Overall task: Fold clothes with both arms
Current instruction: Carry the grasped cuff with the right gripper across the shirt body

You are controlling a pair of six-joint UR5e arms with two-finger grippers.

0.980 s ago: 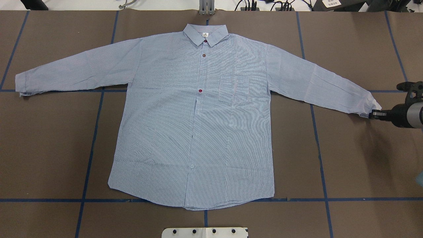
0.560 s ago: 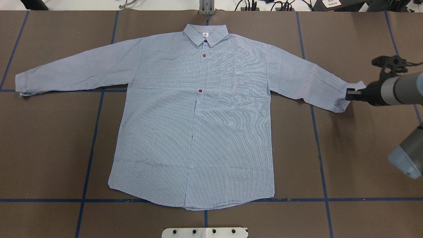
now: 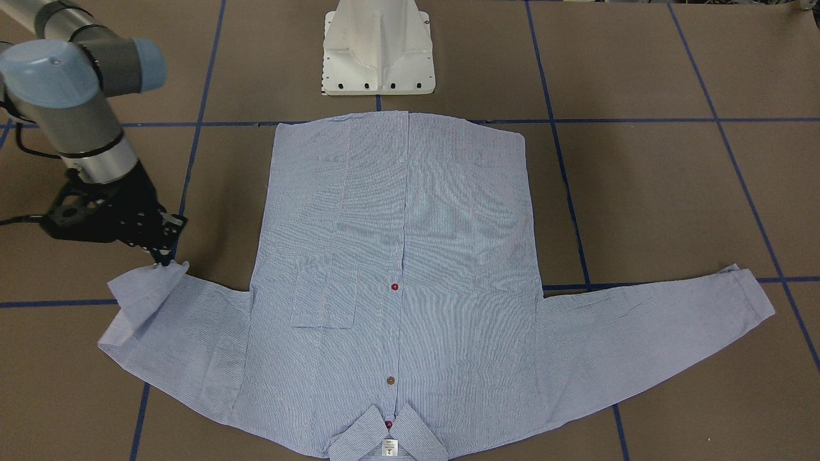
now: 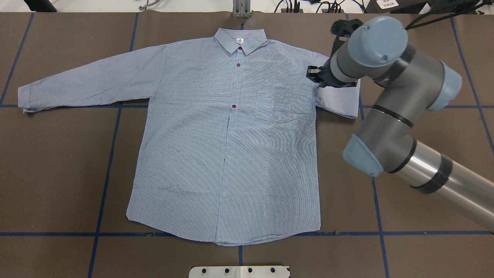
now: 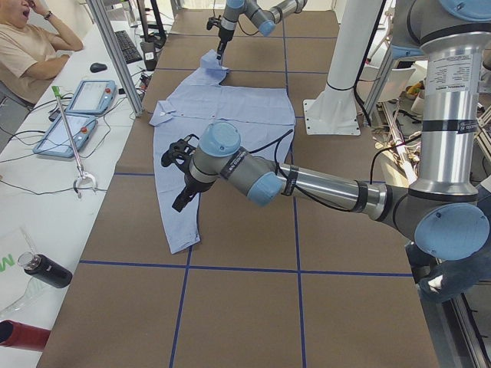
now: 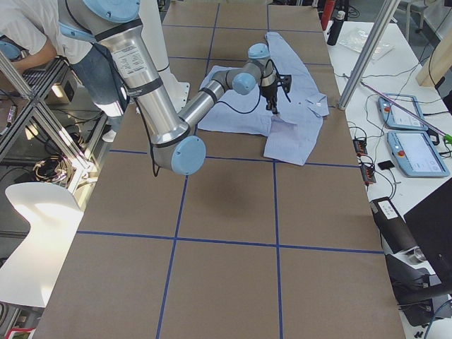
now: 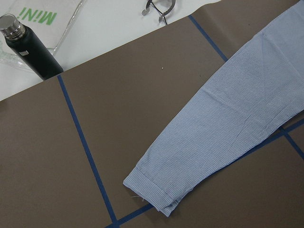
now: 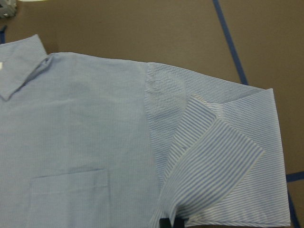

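The shirt [image 4: 231, 154] is thin, matt woven cloth, lightly creased, and its red buttons [image 4: 234, 105] are glossy. The tabletop [image 4: 58, 173] has a dull brown, paper-like cover crossed by smooth blue tape [image 4: 107, 185]. The right arm [image 4: 389, 123] is satin grey metal, polished brighter along one tube, with smooth light blue plastic caps [image 4: 376, 36]. The right pincer [image 3: 165, 258] is matt black.

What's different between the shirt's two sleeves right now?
Taking the robot's sides: the right sleeve is doubled back toward its shoulder, while the left sleeve lies stretched out flat. The right cuff is pinched and held up by the right gripper; the left cuff rests on the table with nothing gripping it. Both are the same light blue striped cloth.
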